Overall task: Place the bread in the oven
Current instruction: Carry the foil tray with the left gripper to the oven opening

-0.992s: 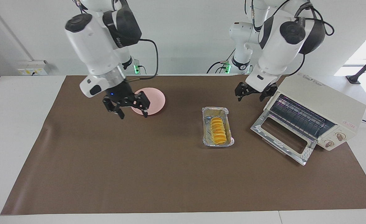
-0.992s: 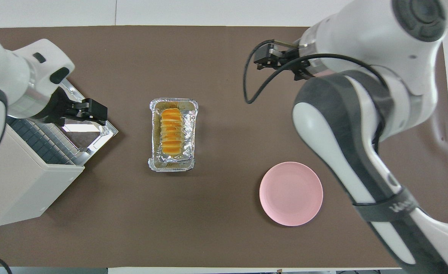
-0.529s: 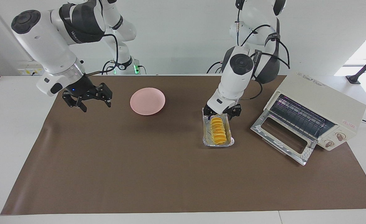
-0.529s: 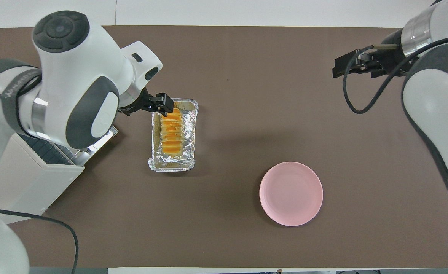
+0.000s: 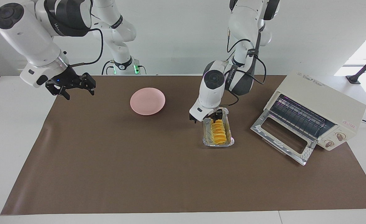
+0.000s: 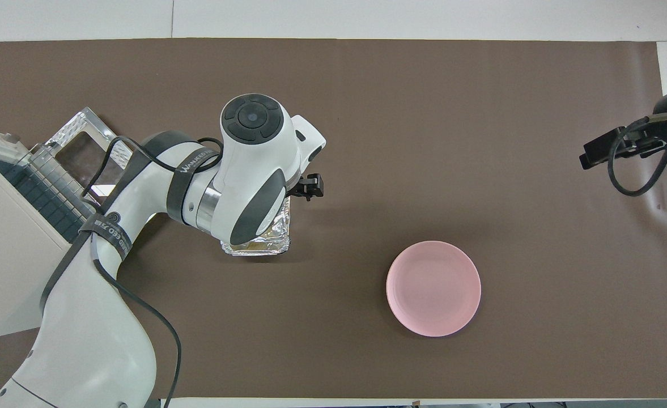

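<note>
With my left gripper point(image 5: 206, 119) spread over the bread point(image 5: 218, 132) — right gripper point(image 5: 71, 88) spread too, waiting — I'd center across the loaf before pinching.

bread point(image 5: 218, 132): golden yellow-orange, cross-ridged
foil tray point(image 5: 229, 137): crinkled silver
plate point(image 5: 147, 101): plain pink
oven point(image 5: 318, 107): cream-white
table mat point(image 5: 139, 161): brown

So the left tool point(image 5: 206, 118) went from hanging up by the oven point(image 5: 313, 115) to down over the robot-side end of the foil tray point(image 5: 229, 137), jaws spread, right above the bread point(image 5: 218, 132). From above the arm now covers most of that tray. Meanwhile the right tool point(image 5: 71, 88) backed off the pink plate point(image 5: 147, 101) and swung out over the mat's edge point(image 5: 50, 105) at its own end of the bench, also open.
</note>
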Action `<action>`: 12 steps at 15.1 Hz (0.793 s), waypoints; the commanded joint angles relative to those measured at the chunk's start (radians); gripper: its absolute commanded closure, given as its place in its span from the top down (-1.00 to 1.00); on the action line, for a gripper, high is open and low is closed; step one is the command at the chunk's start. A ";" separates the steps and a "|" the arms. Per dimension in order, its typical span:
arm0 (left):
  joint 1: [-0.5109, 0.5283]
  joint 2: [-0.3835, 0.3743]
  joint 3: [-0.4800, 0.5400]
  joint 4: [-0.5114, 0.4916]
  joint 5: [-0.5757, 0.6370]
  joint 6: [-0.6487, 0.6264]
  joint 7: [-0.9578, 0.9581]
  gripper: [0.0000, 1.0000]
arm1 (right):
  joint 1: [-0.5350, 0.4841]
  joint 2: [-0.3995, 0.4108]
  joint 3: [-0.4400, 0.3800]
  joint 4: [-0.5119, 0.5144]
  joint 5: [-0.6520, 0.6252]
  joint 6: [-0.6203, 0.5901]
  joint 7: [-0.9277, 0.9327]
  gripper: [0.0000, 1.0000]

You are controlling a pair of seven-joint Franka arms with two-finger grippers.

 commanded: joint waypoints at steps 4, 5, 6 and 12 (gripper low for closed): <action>-0.011 -0.014 0.005 -0.071 -0.007 0.065 -0.053 1.00 | 0.006 -0.137 0.007 -0.157 -0.038 0.039 -0.010 1.00; -0.013 -0.011 0.004 -0.072 -0.007 0.070 -0.066 1.00 | 0.006 -0.134 0.007 -0.150 -0.044 0.058 -0.007 1.00; -0.024 -0.011 0.004 -0.075 -0.007 0.076 -0.078 0.96 | 0.006 -0.128 0.007 -0.140 -0.053 0.078 -0.010 1.00; -0.025 -0.003 -0.012 -0.103 -0.007 0.079 -0.115 0.53 | 0.019 -0.123 0.006 -0.131 -0.055 0.073 0.024 1.00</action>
